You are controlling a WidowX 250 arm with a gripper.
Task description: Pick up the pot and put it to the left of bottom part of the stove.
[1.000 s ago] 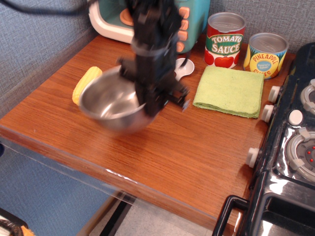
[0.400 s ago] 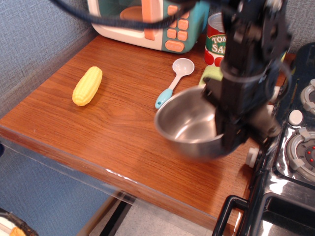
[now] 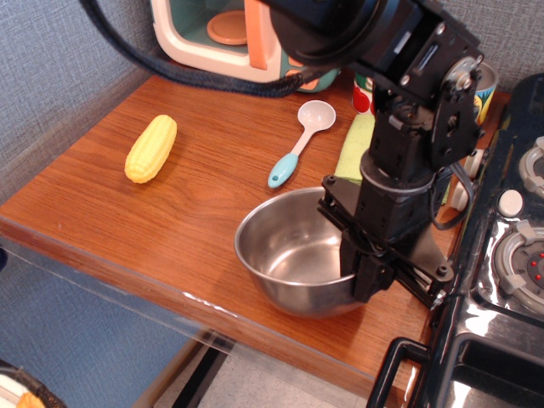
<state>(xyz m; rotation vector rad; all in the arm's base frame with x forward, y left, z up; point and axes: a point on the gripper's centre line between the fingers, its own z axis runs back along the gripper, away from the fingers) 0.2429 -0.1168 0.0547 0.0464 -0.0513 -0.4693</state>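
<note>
The shiny steel pot (image 3: 289,255) sits low over the wooden counter near its front edge, just left of the black stove (image 3: 501,280). My gripper (image 3: 361,276) is shut on the pot's right rim, with black fingers (image 3: 374,268) over the rim. Whether the pot rests on the wood or hangs just above it cannot be told. The stove's grey burners and white knobs (image 3: 510,202) show at the right edge, and its black handle bar (image 3: 395,365) at the bottom.
A yellow corn cob (image 3: 151,149) lies at the left. A white-and-blue spoon (image 3: 299,140) lies behind the pot. A green cloth (image 3: 355,144) and tin cans are partly hidden behind the arm. A teal toy microwave (image 3: 229,34) stands at the back.
My gripper has carried the pot from the left middle of the counter to the right and down toward the front, beside the stove. The spoon and corn are uncovered.
</note>
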